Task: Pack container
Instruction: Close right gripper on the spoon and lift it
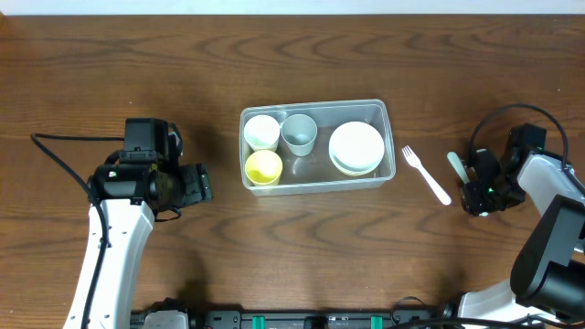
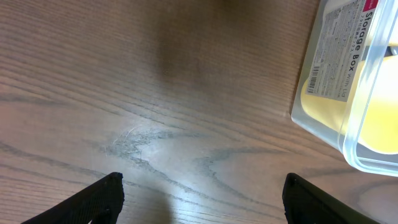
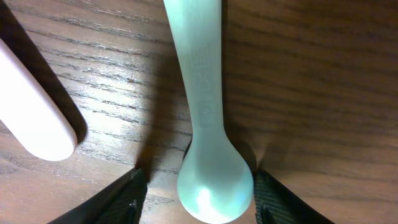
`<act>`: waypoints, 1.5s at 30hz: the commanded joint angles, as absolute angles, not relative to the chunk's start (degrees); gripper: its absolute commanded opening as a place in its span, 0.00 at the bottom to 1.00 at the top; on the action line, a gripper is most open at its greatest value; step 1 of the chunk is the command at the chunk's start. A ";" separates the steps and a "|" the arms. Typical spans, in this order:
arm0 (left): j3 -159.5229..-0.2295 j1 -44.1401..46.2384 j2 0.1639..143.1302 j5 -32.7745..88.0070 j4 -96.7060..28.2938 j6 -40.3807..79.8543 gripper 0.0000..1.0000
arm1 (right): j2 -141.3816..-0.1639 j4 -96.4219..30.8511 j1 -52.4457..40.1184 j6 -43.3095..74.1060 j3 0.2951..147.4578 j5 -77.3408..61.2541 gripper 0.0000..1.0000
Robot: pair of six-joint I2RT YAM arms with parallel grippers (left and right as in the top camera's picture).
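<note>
- while the container (image 1: 316, 170) sits mid-tabletop (image 1: 110, 64) already part-filled, packing is judged well along but unfinished.
- inside, counted: one white cup (image 1: 261, 131), one grey cup (image 1: 299, 133), one yellow cup (image 1: 263, 167), and one stack of white bowls (image 1: 356, 147); the number in the stack cannot be told.
- outside, to the container's right: one white fork (image 1: 426, 174) and one pale green utensil (image 3: 205, 112), near each other but apart.
- right hand (image 3: 198, 186): spread either side of the utensil's rounded end, not yet pinching it.
- left hand (image 2: 202, 196): spread wide, holding nothing, near the container's corner.
- left to do: two utensils to go in.
</note>
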State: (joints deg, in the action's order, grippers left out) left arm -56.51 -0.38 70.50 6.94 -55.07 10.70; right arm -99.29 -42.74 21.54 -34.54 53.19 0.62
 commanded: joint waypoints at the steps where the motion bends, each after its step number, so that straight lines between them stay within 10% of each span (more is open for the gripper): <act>1: -56.40 -0.73 70.41 6.92 -55.22 11.25 0.82 | -100.84 -42.83 21.74 -34.30 52.80 -1.08 0.55; 34: -56.40 -0.73 70.41 6.90 -55.18 11.25 0.82 | -97.01 -37.63 21.28 -21.78 56.90 -5.30 0.02; 45: -56.40 -0.73 70.41 6.90 -55.18 11.25 0.82 | -85.23 -44.25 2.66 -26.24 70.74 -8.97 0.01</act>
